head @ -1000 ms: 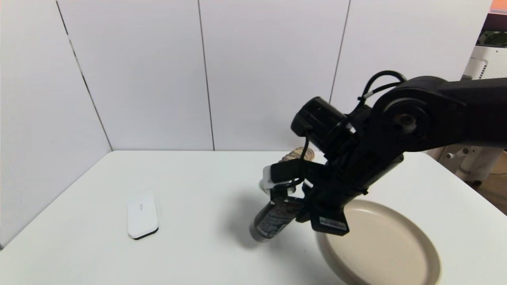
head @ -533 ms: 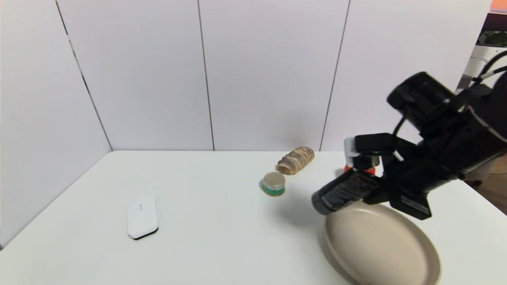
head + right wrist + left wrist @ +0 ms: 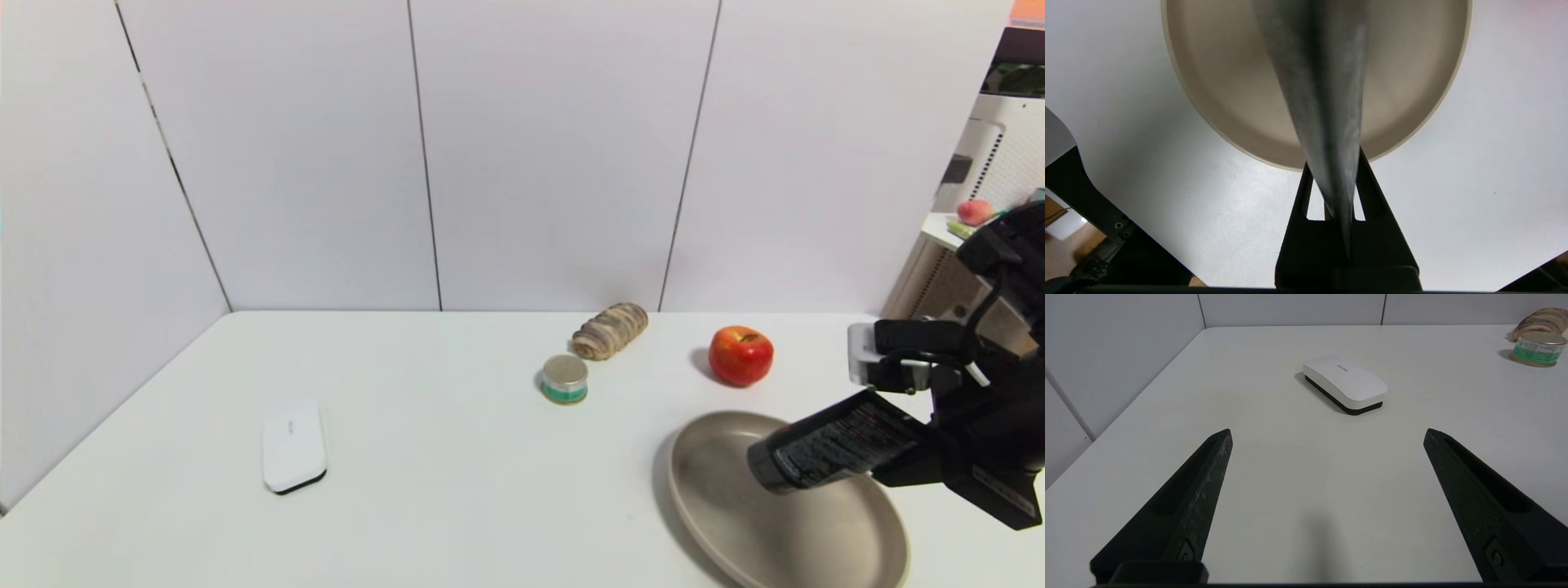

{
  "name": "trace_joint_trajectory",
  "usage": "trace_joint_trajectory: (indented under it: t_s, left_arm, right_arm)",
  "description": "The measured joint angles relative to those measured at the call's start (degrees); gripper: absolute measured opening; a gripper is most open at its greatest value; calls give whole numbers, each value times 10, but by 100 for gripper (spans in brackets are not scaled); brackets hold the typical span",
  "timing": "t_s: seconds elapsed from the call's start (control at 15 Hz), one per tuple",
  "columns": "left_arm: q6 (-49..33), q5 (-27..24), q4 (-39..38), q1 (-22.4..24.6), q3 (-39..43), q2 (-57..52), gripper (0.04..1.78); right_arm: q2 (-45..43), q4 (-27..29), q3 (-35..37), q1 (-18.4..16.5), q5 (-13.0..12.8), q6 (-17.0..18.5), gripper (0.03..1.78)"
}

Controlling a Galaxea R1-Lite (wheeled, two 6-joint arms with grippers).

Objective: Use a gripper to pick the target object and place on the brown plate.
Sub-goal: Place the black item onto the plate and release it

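My right gripper (image 3: 918, 457) is shut on the black squeeze tube (image 3: 833, 445) by its crimped end. It holds the tube tilted in the air above the brown plate (image 3: 718, 506), cap end toward the plate's middle. In the right wrist view the tube (image 3: 1318, 81) runs between the closed fingers (image 3: 1372, 179) over the plate (image 3: 1216, 81). My left gripper (image 3: 1327, 437) is open and empty over the table near the front left, out of the head view.
A red apple (image 3: 740, 355) sits just behind the plate. A small green-sided tin (image 3: 564, 379) and a bread roll (image 3: 610, 330) lie toward the back middle. A white eraser block (image 3: 293, 445) lies at the left, also in the left wrist view (image 3: 1345, 383).
My right arm has swung to the right with the tube, from the table's middle to above the plate. The tin and the apple have come into view.
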Motion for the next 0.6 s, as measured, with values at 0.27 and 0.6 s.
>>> trace_joint_trajectory:
  t_s: [0.27,0.6]
  left_arm:
    - [0,0,0,0,0,0,169]
    - [0,0,0,0,0,0,169]
  right_arm:
    - [3,-2,18,-22,-5,-3,39]
    - [2,-2,25,-26,-2,-1,102]
